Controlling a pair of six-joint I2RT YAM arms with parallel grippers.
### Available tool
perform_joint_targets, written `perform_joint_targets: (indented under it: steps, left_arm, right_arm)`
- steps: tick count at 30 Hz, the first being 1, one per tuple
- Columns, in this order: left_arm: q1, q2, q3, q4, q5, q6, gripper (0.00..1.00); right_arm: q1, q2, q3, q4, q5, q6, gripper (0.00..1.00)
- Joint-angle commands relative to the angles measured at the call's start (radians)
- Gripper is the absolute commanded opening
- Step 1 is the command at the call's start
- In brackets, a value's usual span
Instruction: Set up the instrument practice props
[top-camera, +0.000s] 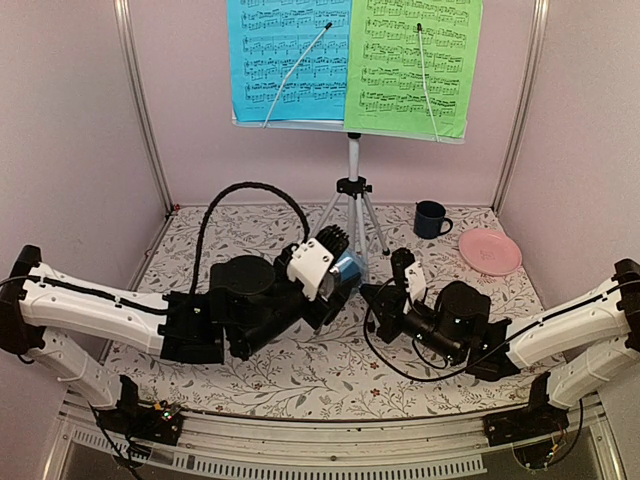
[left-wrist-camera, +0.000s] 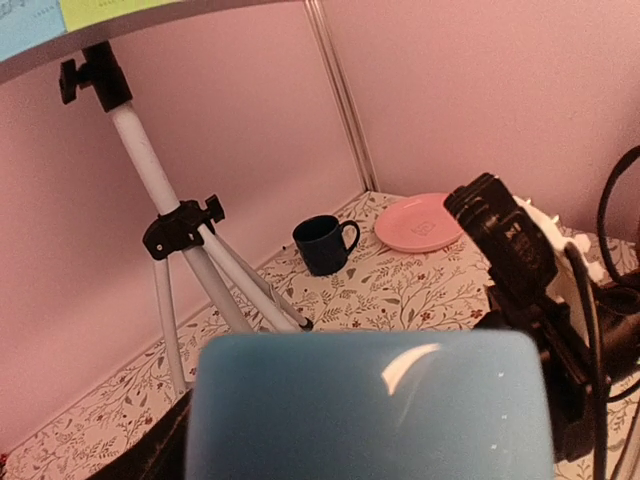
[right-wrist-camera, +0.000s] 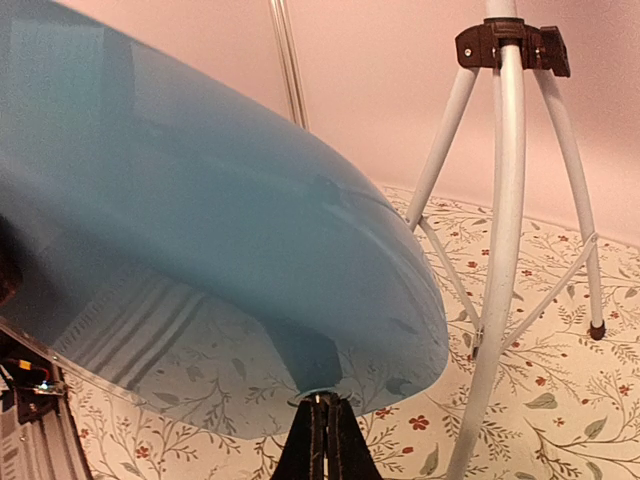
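Looming blurred, bottom cropped: metronome (left-wrist-camera: 368, 405)

The pale music stand (top-camera: 352, 190) is upright at far centre, with the blue sheet (top-camera: 285, 60) on its left and the green sheet (top-camera: 410, 65) on its right. The small blue metronome (top-camera: 349, 267) is just nearer.

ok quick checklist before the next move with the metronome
1. metronome held in left hand: ok
2. right hand shut at the metronome's edge, actually gripping it: cannot tell
3. blue sheet and green sheet up on the stand: ok
4. stand upright on its legs: ok
5. mug and plate away from both hands: ok
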Motion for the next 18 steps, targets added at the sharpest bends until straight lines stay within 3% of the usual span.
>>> perform_joint_targets:
  steps: [1,6,10,16,18]
  left_arm:
    - [-0.014,-0.071,-0.079,0.239,0.117,0.017,0.0]
    - [-0.015,-0.087,-0.158,0.374,0.153,0.052,0.0]
    - [-0.014,-0.072,-0.172,0.388,0.154,0.051,0.0]
    - [0.065,-0.026,-0.088,0.164,0.206,-0.12,0.0]
    - [0.093,-0.006,-0.076,0.116,0.241,-0.17,0.0]
  right_arm:
    - [-0.055,-0.067,0.001,0.11,-0.118,0.196,0.0]
    - [-0.094,-0.086,-0.012,0.145,-0.185,0.353,0.0]
    - [-0.118,-0.081,-0.034,0.192,-0.232,0.475,0.0]
    - [-0.118,-0.035,-0.032,0.171,-0.334,0.487,0.0]
    - [-0.118,-0.029,-0.039,0.138,-0.373,0.454,0.07]
